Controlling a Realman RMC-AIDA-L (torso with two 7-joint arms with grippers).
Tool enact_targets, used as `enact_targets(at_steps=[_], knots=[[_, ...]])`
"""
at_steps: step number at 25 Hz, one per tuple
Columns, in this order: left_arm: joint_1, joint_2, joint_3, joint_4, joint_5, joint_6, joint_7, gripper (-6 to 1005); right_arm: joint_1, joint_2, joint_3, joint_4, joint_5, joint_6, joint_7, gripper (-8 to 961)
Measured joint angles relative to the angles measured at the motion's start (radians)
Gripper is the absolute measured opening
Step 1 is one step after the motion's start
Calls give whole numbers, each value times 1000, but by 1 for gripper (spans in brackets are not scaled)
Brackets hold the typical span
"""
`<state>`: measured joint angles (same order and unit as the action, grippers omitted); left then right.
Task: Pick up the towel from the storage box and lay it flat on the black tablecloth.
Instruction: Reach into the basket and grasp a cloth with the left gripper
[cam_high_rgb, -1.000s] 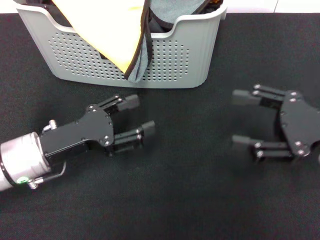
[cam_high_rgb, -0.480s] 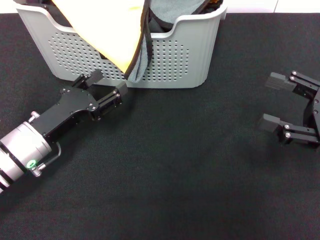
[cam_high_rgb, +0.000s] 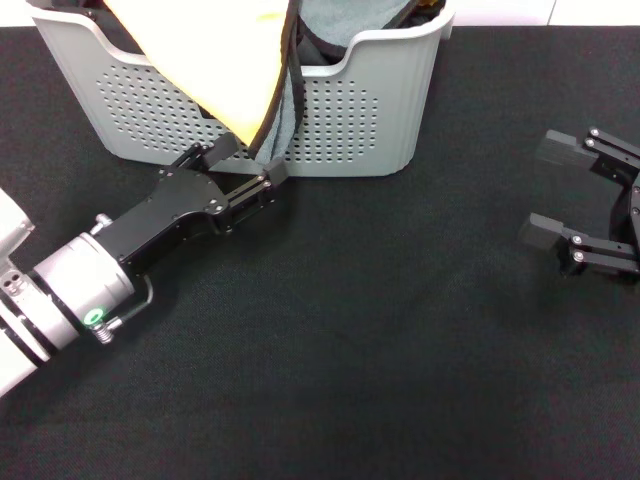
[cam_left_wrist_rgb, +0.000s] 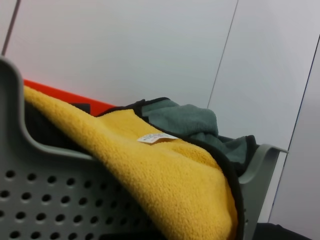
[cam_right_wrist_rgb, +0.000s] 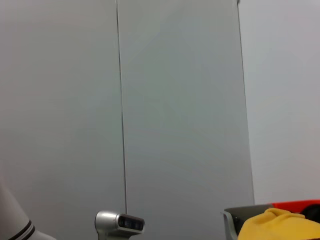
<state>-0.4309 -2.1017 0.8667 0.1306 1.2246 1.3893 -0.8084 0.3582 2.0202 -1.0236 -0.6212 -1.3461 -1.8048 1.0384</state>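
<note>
Hanging over the front rim of the basket (cam_high_rgb: 330, 120), the towel (cam_high_rgb: 215, 60) shows a broad yellow-orange fleece face, soft and napped, with a thin black edging down its free side. A narrow grey-green fold trails beside that edging and ends in a point low on the basket's front wall. The rest of the towel is bunched grey-green inside, at the dip in the rim.

Basket: light grey moulded plastic, front wall perforated with rows of small round holes, rim curving down in the middle. It stands at the far edge of the black tablecloth (cam_high_rgb: 400, 350), which is matte, felt-like and plain.

Left gripper (cam_high_rgb: 243, 164) lies low over the cloth, its fingers spread apart, tips at the hanging point of the towel against the basket wall. One finger sits on each side of that point; nothing is clamped between them. Whether they touch the fleece cannot be told.

Left wrist view: yellow fleece (cam_left_wrist_rgb: 165, 175) draped over the grey rim (cam_left_wrist_rgb: 45, 145), a small white label (cam_left_wrist_rgb: 156, 137) on it, grey-green folds behind, and a strip of orange-red behind the towel.

Right gripper (cam_high_rgb: 565, 195) rests well apart at the right side of the cloth, fingers spread and holding nothing.
</note>
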Motion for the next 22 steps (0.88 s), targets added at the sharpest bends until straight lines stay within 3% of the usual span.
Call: enact_targets(at_steps=[7,15,20,22], knots=[[-29,-6,-9,-30,-25,-3,-3,697,4,0,1,-1,0,1,-3,815],[-45,-6,-7,-83,-146,0,-69,672,4,1,1,0,5,-2,-6,815],[-51,-5,14,-86,-132,3,-113,437,5,2,1,0,5,-2,-7,816],[-52,-6,15,-97,-138,1,-116,407,5,2,0,0,5,-3,-8,816]])
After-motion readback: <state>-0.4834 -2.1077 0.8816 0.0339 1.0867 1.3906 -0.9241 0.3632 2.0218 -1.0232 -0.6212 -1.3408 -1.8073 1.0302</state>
